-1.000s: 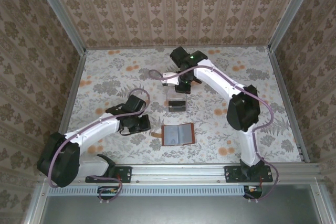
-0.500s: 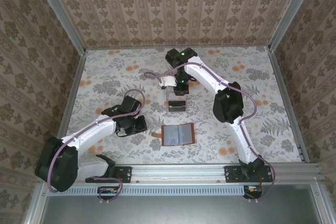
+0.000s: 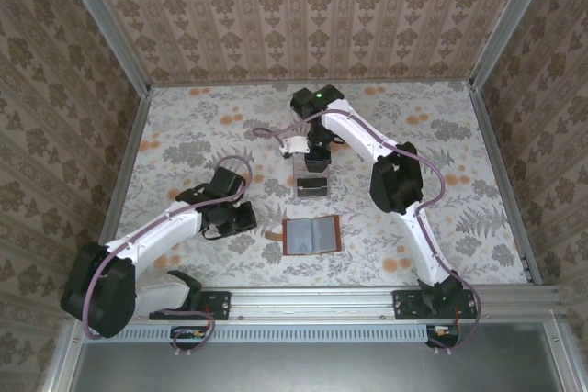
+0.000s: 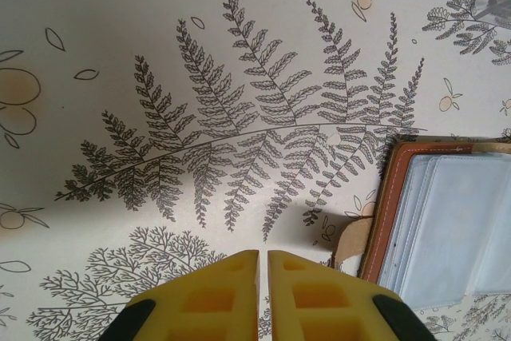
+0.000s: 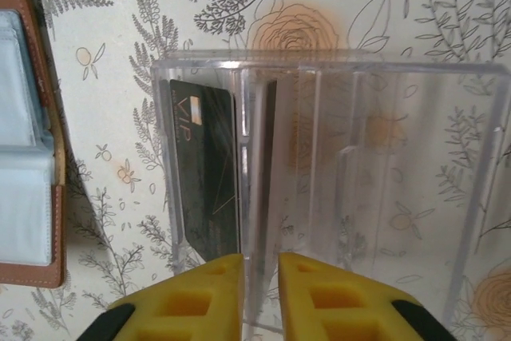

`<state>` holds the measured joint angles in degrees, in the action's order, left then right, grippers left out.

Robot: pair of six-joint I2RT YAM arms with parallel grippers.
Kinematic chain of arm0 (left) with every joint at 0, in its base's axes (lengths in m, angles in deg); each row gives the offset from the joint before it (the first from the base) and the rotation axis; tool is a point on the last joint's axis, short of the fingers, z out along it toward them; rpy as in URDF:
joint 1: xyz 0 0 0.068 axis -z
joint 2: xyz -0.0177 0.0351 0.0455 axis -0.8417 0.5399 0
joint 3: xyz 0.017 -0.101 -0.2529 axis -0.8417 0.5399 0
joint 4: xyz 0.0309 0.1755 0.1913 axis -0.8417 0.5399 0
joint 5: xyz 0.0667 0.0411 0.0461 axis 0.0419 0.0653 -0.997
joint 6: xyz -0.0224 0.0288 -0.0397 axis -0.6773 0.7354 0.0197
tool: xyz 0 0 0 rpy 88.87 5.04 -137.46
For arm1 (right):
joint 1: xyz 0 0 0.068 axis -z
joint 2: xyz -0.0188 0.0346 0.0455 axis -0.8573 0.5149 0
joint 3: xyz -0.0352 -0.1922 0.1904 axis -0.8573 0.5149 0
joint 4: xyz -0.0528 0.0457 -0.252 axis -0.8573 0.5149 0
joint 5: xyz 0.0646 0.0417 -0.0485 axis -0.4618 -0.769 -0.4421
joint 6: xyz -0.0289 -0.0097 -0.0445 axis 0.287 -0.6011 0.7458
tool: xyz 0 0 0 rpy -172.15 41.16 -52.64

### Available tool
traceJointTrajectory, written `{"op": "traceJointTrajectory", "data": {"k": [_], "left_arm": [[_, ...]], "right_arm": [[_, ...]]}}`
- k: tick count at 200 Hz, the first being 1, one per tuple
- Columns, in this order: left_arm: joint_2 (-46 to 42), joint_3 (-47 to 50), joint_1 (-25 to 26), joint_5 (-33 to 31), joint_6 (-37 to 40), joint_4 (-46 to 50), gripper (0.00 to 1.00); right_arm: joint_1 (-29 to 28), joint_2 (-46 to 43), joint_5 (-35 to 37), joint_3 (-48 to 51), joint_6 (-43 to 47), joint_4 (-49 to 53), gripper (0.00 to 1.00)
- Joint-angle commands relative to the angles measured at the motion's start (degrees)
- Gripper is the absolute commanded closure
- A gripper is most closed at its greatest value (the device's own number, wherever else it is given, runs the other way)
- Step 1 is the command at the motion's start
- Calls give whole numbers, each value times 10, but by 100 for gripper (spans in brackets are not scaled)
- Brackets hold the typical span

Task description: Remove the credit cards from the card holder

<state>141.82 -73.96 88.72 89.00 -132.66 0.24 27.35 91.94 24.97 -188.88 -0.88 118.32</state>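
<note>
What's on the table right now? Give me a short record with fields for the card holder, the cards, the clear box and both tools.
card holder: lying open on the table, apart from the clear box
clear box: upright dividers inside
credit card: a dark card standing in the box's end slot, on the holder's side
left tool: shut, empty, over bare table beside the holder
right tool: fingers slightly apart, nothing gripped, above the box
</note>
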Motion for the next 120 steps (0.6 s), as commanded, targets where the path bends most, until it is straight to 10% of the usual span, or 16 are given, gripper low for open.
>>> {"op": "traceJointTrajectory", "data": {"k": [1, 120], "left_arm": [[2, -8, -5, 8, 13, 20, 88], [16, -25, -4, 18, 10, 13, 88]], "right_arm": [[7, -16, 29, -15, -8, -20, 80], [5, -44, -69, 29, -30, -23, 78]]}}
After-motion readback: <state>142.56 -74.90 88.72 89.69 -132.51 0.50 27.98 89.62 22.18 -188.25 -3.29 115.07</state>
